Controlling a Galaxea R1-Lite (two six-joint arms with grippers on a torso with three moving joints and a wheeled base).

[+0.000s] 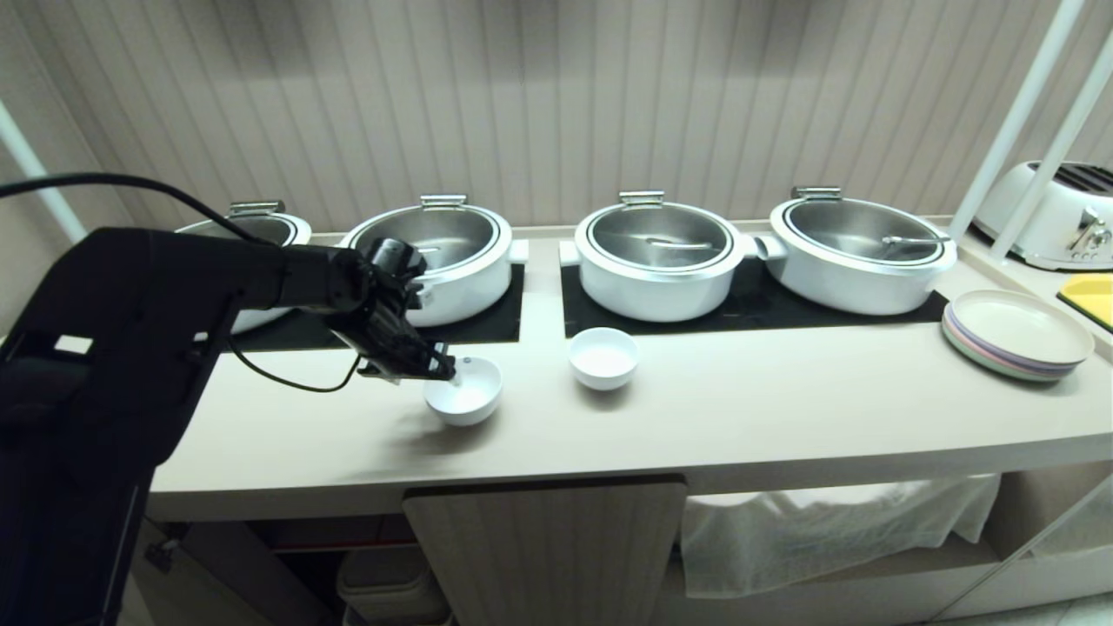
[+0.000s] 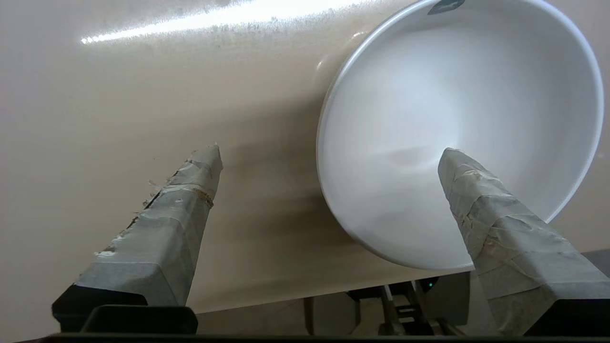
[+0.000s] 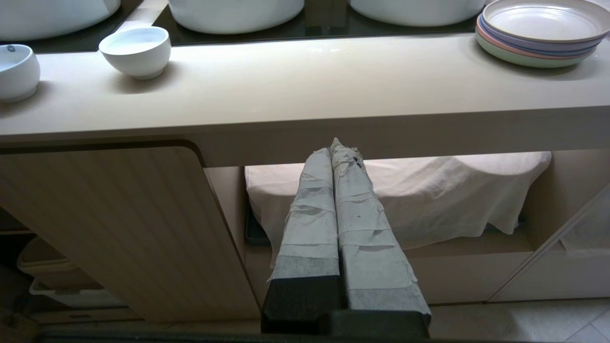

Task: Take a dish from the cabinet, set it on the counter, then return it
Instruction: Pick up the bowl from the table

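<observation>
I have the bowl (image 1: 463, 393) standing upright on the counter (image 1: 696, 417), near the front-left part of it, just ahead of the dark mat under the pots (image 1: 658, 256). My left gripper (image 1: 442, 369) sits at the bowl's left rim with its taped fingers (image 2: 162, 238) spread wide: in the left wrist view one finger is over the bare counter and the other hangs over the inside of the bowl, and I can't see either one pressing on the rim. So I read the bowl as let go, resting on its own foot. A second white bowl (image 1: 603, 356) stands apart to its right, and a stack of plates (image 1: 1016, 335) sits at the far right end.

That puts the take-out and set-down behind me, in my judgement. What's left is the return: grip the bowl again and carry it down into the cabinet (image 1: 548, 548) below the counter. My right gripper (image 3: 336, 152) is parked low in front of the cabinet, fingers pressed together, empty.
</observation>
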